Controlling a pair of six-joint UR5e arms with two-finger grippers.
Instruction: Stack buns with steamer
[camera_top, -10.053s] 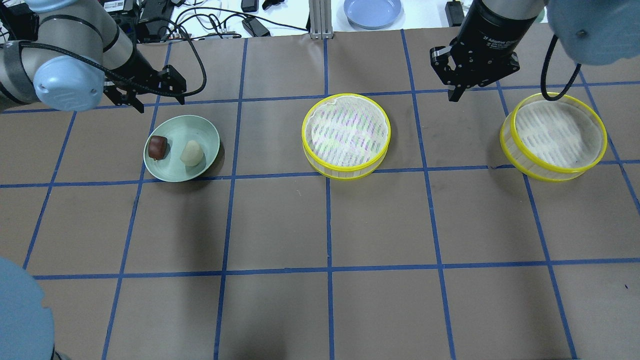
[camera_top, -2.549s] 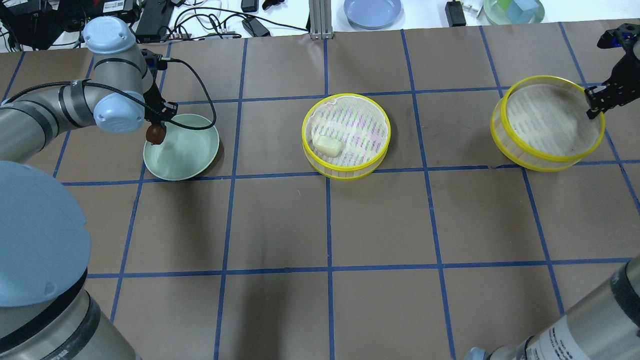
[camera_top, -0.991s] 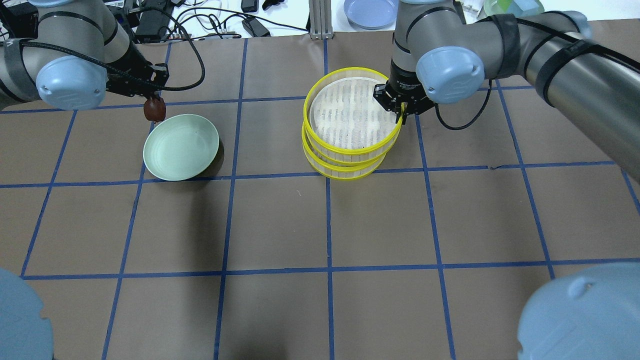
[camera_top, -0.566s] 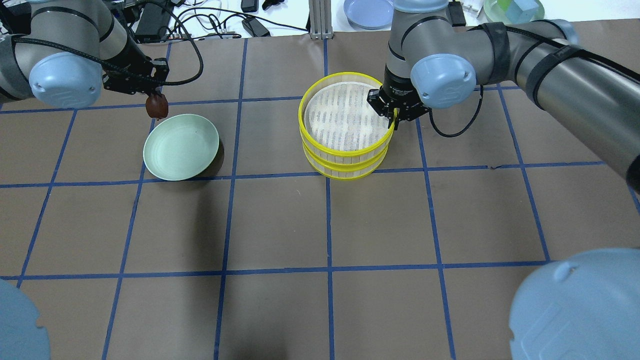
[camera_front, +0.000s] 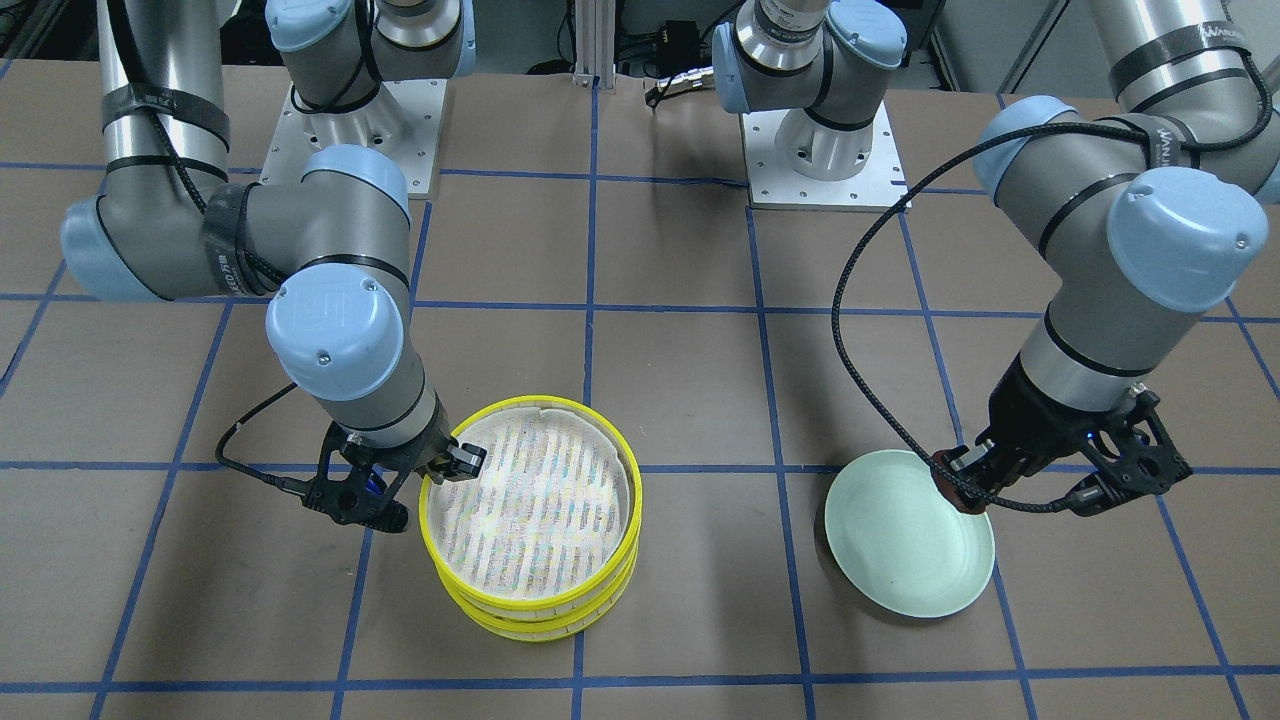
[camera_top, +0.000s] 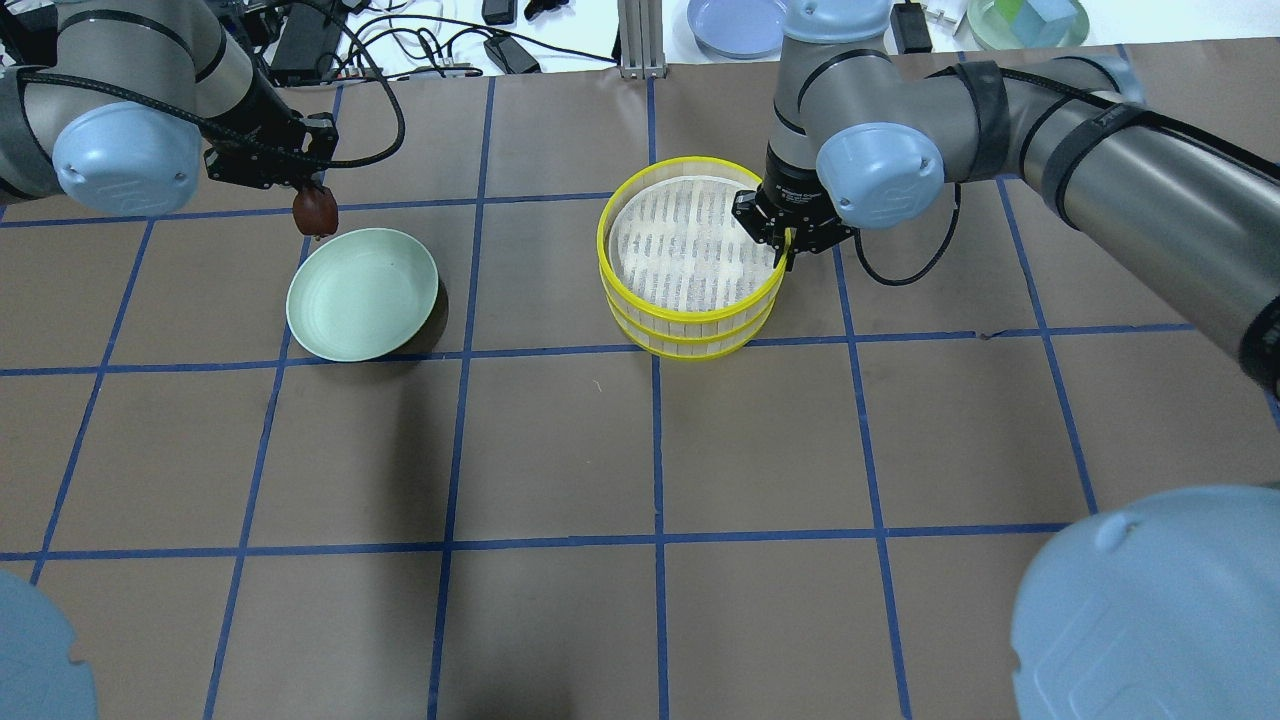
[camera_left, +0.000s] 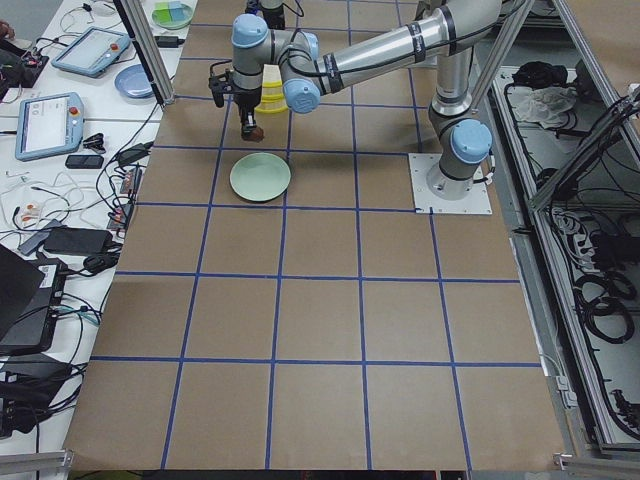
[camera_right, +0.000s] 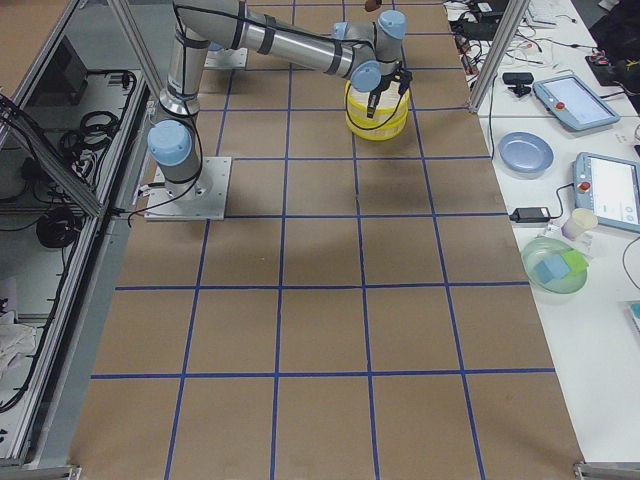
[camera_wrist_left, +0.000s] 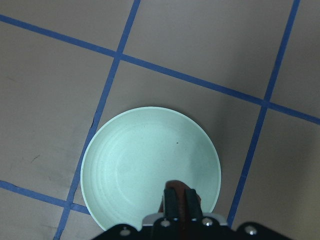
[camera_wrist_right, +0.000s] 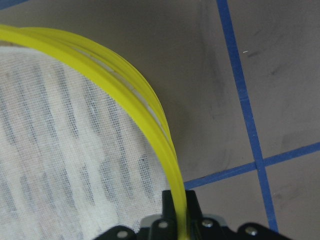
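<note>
Two yellow-rimmed steamers are stacked at the table's middle: the upper steamer sits on the lower steamer. My right gripper is shut on the upper steamer's rim. The cream-white bun is hidden. My left gripper is shut on the dark reddish-brown bun, held high above the far left edge of the pale green plate, which holds nothing.
A blue plate, a metal post, cables and a dish with coloured blocks lie beyond the table's far edge. The arm bases stand at the robot's side.
The white bun went into the middle steamer, and my right gripper carried the second steamer over and lowered it onto it. My left gripper lifted the brown bun off the plate and has since barely moved.
</note>
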